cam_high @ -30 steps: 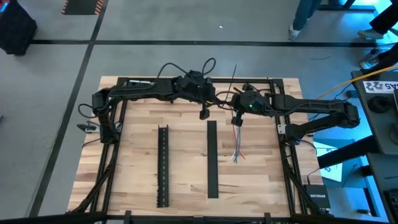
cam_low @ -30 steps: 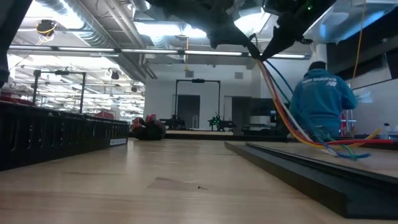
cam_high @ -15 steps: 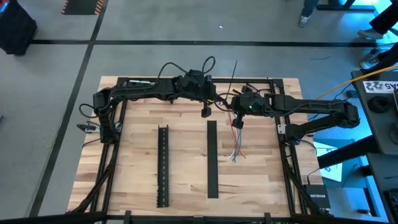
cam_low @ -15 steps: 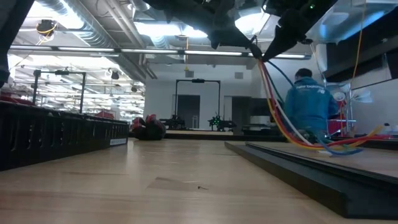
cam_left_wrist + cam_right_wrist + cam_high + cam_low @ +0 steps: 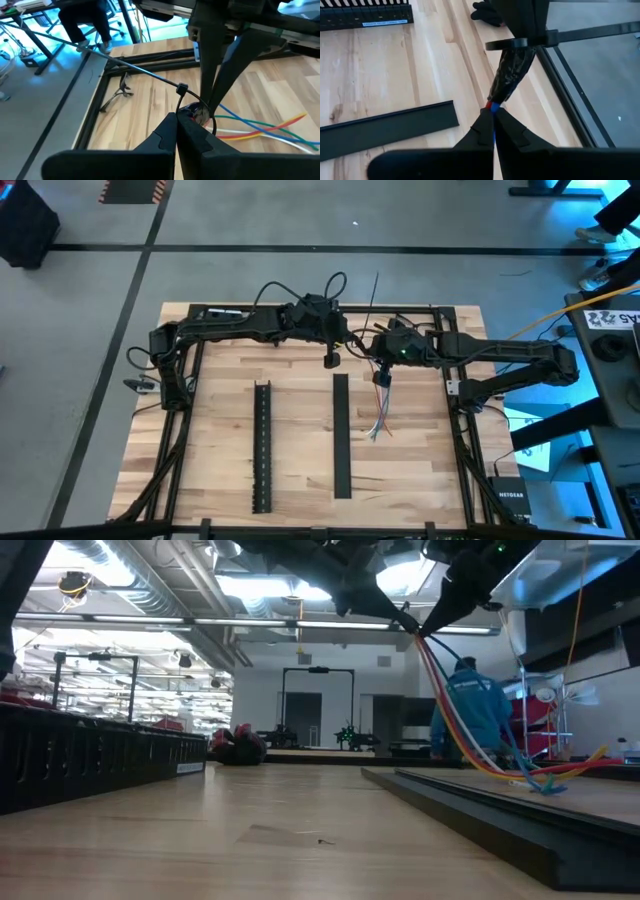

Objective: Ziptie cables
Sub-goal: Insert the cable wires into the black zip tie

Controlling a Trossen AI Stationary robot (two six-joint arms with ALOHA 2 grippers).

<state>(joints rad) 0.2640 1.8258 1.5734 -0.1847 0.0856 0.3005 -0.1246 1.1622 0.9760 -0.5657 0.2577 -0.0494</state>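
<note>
The cables [image 5: 378, 415], a thin bundle of red, white, blue and yellow wires, hang from my right gripper [image 5: 382, 376] at the table's far middle. Their loose ends [image 5: 545, 780] lie on the wood. A dark wrap [image 5: 511, 75] covers the bundle's upper end. A ziptie is looped around that end, with its head [image 5: 181, 89] beside it and its long tail [image 5: 125, 65] sticking out past the far edge. My left gripper [image 5: 331, 361] is shut right beside the loop. My left gripper pinches the ziptie's loop [image 5: 179, 111] just below the head, between its two fingertips. It reaches in from the table's left, slanting down. The ziptie is clear of the table. My right gripper pinches the cables [image 5: 492, 105] just below the dark-wrapped end, between its two fingers. It slants down from the table's right. The wrapped end sticks out past the fingertips and the rest hangs slack below, with the loose ends on the table.
A black slotted channel [image 5: 262, 445] and its flat black cover [image 5: 341, 435] lie lengthwise in the table's middle, left of the cables. Black frame rails [image 5: 455, 430] run along the table's sides. A person [image 5: 470, 710] walks in the room behind.
Both grippers have stayed in place and shut. The hanging cables have swung a little, and their loose ends have shifted slightly on the table. The person behind the table has walked toward the left.
</note>
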